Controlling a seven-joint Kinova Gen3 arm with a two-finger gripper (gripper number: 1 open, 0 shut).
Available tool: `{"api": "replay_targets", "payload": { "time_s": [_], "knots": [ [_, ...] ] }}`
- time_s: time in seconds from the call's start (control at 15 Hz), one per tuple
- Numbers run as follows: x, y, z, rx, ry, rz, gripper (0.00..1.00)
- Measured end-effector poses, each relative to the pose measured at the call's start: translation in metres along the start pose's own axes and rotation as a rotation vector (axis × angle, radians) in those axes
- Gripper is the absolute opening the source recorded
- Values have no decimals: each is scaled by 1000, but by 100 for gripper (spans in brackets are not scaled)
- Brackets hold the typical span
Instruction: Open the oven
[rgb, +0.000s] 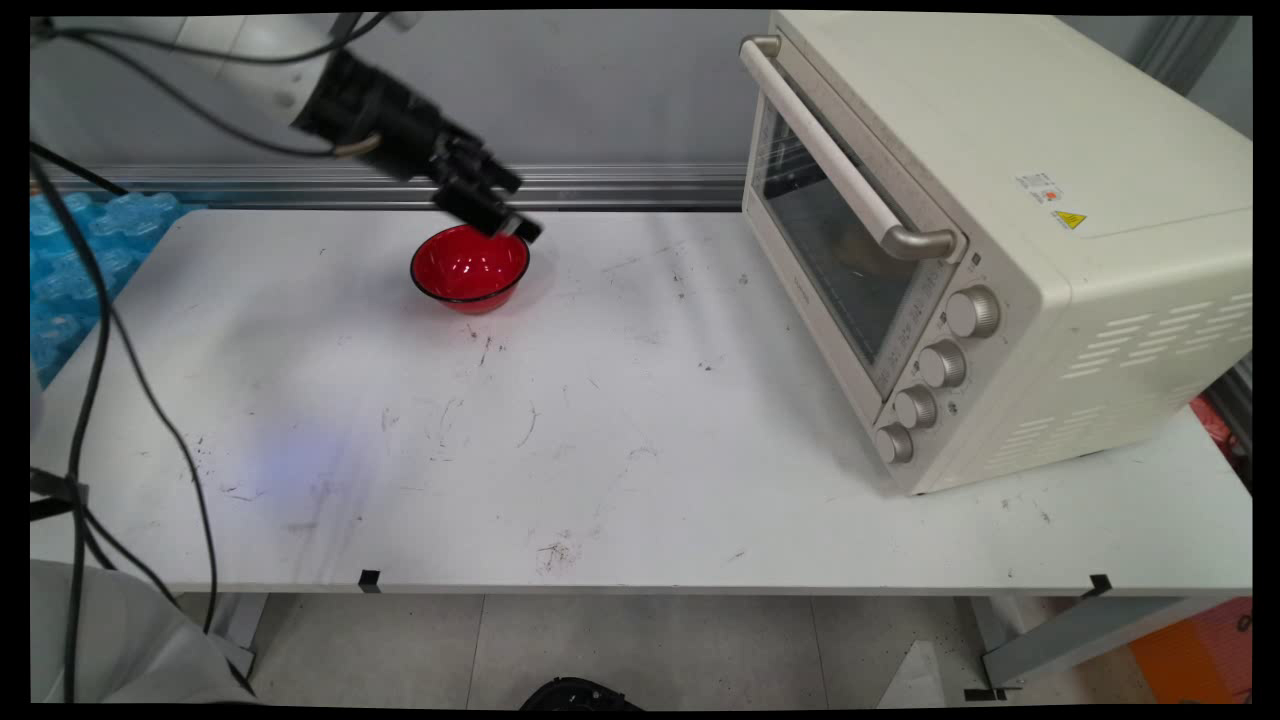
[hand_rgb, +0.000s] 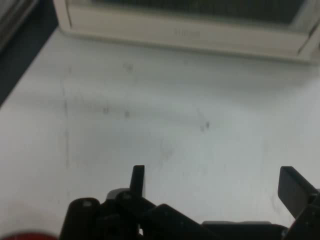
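A red bowl (rgb: 469, 268) stands empty on the white table (rgb: 640, 420) toward the back left. My black gripper (rgb: 520, 228) hangs just above the bowl's far right rim, tilted toward the right. In the hand view the gripper (hand_rgb: 215, 182) is open, its two fingers (hand_rgb: 137, 180) wide apart with only bare table between them. A sliver of the bowl's red rim (hand_rgb: 25, 236) shows at the bottom left corner of that view. The cream toaster oven (rgb: 990, 240) stands at the right with its door shut.
The oven's lower front edge (hand_rgb: 185, 32) runs across the top of the hand view. Blue bubble-like padding (rgb: 70, 260) lies at the table's left end. Black cables (rgb: 100, 380) hang down the left side. A metal rail (rgb: 620, 185) lines the back wall.
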Motion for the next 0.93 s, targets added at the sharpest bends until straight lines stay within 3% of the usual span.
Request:
{"api": "replay_targets", "payload": {
  "time_s": [0.33,0.93],
  "knots": [
    [59,15,17,13,57,44,100],
    [141,29,60,25,131,127,100]
  ]
}}
